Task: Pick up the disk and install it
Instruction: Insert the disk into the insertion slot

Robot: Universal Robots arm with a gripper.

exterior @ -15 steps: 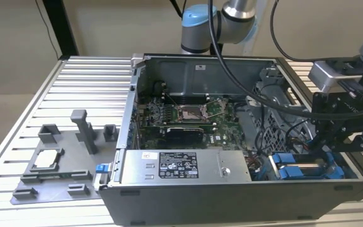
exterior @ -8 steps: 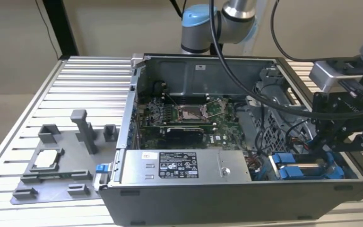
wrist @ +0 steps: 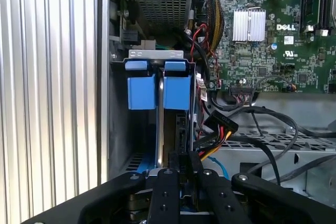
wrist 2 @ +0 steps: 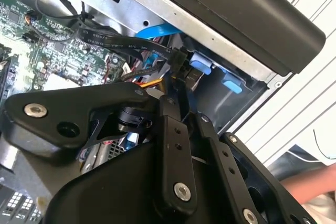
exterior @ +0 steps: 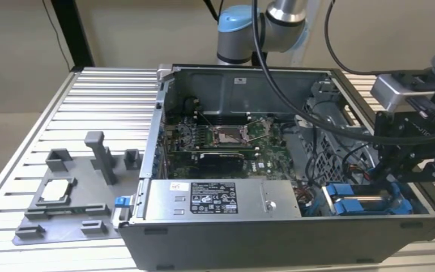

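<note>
Down in the near corner of the computer case [exterior: 278,241], on the exterior view's right, you find the disk [exterior: 367,199] seated in the drive bay, its silver face showing between the blue side rails [exterior: 340,199]. Your gripper [exterior: 387,174] hangs just above it, and you can tell from the wrist views that it is closed. In the first wrist view you see two blue tabs [wrist: 142,92] side by side at the bay's end, with a bundle of black, red and yellow cables [wrist: 218,129] just beside the bay. Along the same near wall sits the grey box [exterior: 217,199] with a white label, and beyond it the motherboard [exterior: 225,139] lies on the case floor. The case rests on the slatted table [exterior: 104,96]; a grey fixture plate [exterior: 66,209] lies just beside the case, toward the table's near corner on the exterior view's left
</note>
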